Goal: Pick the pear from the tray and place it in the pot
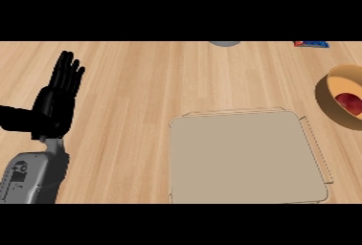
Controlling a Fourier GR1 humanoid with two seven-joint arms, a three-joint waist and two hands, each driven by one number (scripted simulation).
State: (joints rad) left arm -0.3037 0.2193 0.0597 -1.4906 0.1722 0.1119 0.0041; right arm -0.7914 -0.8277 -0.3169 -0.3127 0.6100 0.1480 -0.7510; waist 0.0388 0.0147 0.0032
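One tray [247, 160], beige and flat, nothing lying on it. Right of its far corner, one pot [332, 98], cut off by the frame edge; a red rounded thing [350, 102] sits inside, partly hidden, maybe the pear. My left hand [58, 98] rests well left of the tray, fingers straight, upright, holding nothing. Right hand unseen. Far beyond the tray, a grey object [225, 43] and a blue-red item [311, 44], both cropped, no writing legible.

Bare counter [141, 86] lies between tray [247, 162] and pot [332, 95].
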